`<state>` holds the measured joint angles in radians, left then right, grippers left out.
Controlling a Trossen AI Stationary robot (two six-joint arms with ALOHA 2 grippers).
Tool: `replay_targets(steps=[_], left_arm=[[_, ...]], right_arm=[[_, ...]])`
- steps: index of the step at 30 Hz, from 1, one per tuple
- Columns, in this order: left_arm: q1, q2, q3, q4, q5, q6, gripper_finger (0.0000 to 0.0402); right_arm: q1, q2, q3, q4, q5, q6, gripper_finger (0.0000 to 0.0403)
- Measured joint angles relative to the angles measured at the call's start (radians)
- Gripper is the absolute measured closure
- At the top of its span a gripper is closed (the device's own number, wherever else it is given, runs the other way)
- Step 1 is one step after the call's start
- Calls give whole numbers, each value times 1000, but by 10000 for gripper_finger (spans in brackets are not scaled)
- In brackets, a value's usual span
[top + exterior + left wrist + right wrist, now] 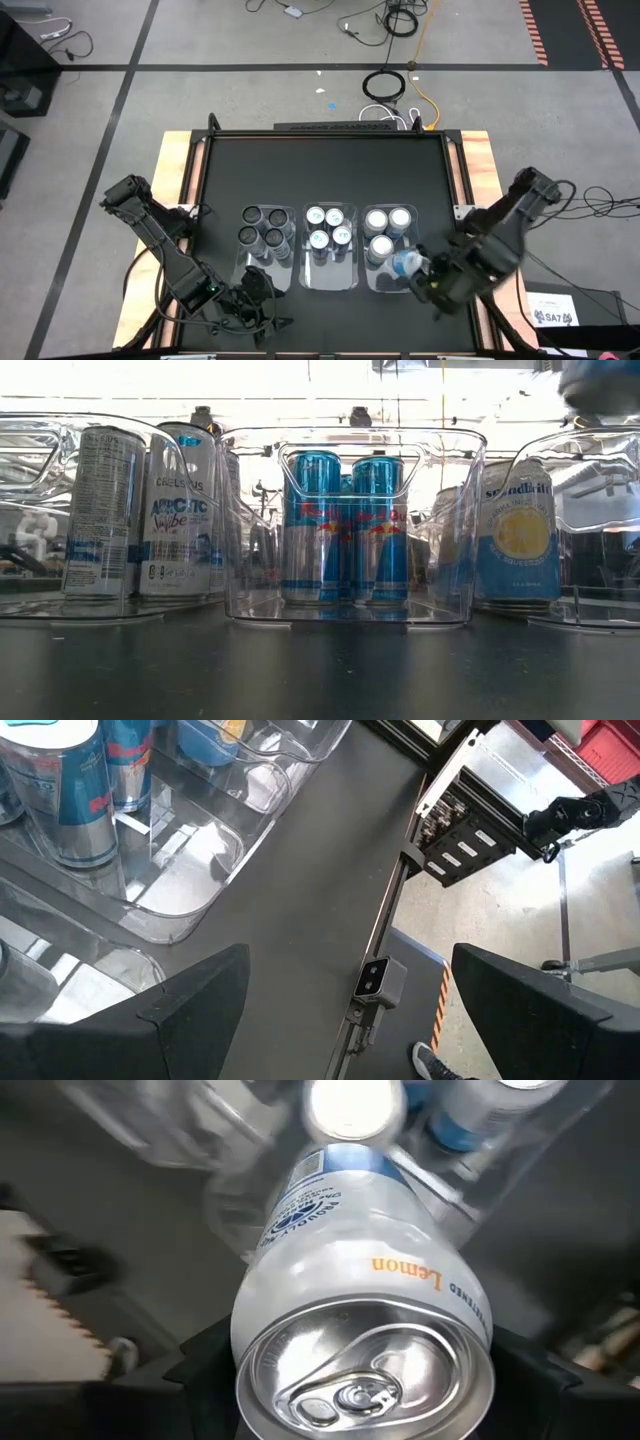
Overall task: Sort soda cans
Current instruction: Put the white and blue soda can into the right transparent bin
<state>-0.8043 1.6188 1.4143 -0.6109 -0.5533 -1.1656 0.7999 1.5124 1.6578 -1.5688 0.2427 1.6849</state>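
Note:
Three clear bins stand side by side mid-table. The left bin [243, 262] holds silver-and-white cans [262, 226]. Blue-and-silver cans [329, 228] fill the middle bin [330, 277], and silver-white cans [387, 230] stand in the right bin [380, 283]. My right gripper [425, 278] hovers over the right bin's near end, shut on a white lemon soda can [350, 1270], which also shows in the high view [405, 263]. My left gripper [255, 300] waits open near the left bin's near end; nothing lies between its fingers [190, 1010]. My right gripper pinches the lemon can's side wall just below its top rim [250, 1360] between its two fingers, one on each side. The fingers come steeply from above. The can is lifted clear, tilted, its tab end up toward the wrist and its bottom toward the right bin.
The table's raised frame [455, 180] runs along its right side, close to my right arm. The bare black tabletop [320, 170] stretches beyond the bins to the far edge. In the low view a blurred dark shape [600, 385] hangs above the right bin.

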Motion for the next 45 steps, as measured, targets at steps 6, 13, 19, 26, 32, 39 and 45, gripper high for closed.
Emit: replay_targets(steps=[6, 13, 19, 26, 32, 39, 45], left_arm=[[0, 0, 0, 1, 0, -6, 45], [0, 0, 0, 2, 0, -6, 45], [0, 0, 0, 2, -1, -6, 45], [0, 0, 0, 2, -1, -6, 45], [0, 0, 0, 2, -2, -6, 45], [0, 0, 0, 4, -3, -6, 45], [-2, 0, 0, 6, -1, -6, 45]], right_arm=[[-117, -11, -129, 4, -127, -138, 120], [-217, -96, -300, 159, -166, -232, 119], [-306, -113, -388, 188, -169, -302, 119], [-365, -110, -480, 298, -223, -338, 119], [-383, -103, -510, 304, -210, -315, 97], [-385, -63, -520, 327, -161, -308, 69], [-385, -45, -522, 339, -163, -310, 66]])
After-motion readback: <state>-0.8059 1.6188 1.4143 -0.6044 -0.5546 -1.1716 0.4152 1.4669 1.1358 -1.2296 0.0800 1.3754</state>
